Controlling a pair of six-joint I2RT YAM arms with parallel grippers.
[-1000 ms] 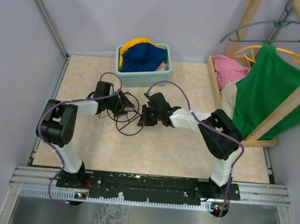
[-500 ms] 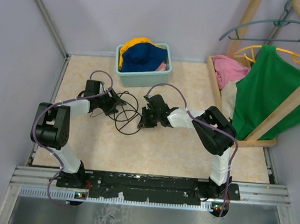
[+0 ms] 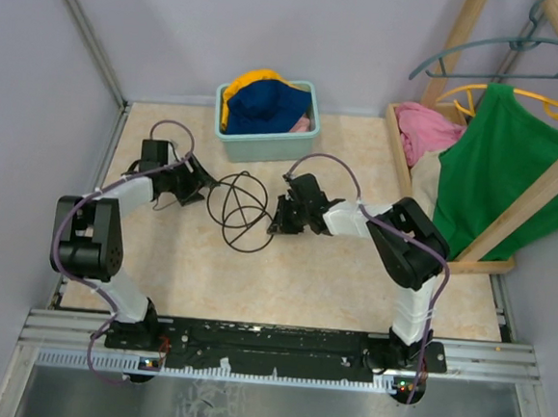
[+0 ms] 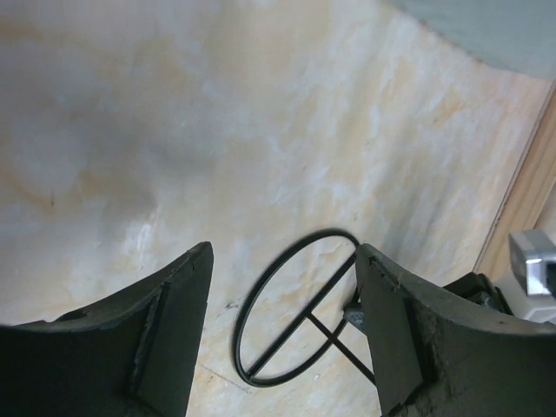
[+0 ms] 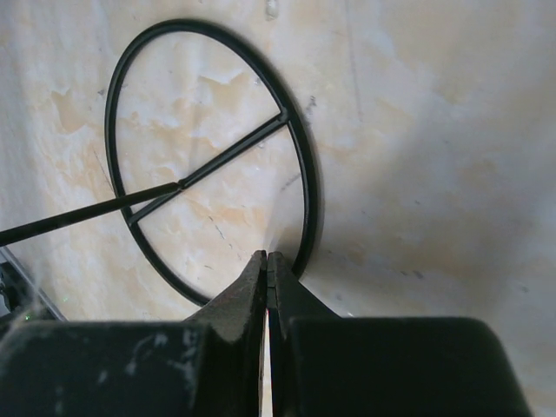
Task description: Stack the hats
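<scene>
Soft, even, fairly bright light; the overhead view is sharp. In the right wrist view a diffuse shadow spreads over the counter (image 5: 417,130) beside the right tool (image 5: 268,257).

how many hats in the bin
3 showing: navy hat on top, yellow hat behind it toward the bin's left, an edge of the pink hat at the right wall. More may be hidden underneath.

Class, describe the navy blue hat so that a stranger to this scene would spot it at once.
At the far edge of the beige table stands a teal bin. The navy blue hat lies on top inside it. It is the darkest piece there, with a yellow-orange hat curling behind it.
</scene>
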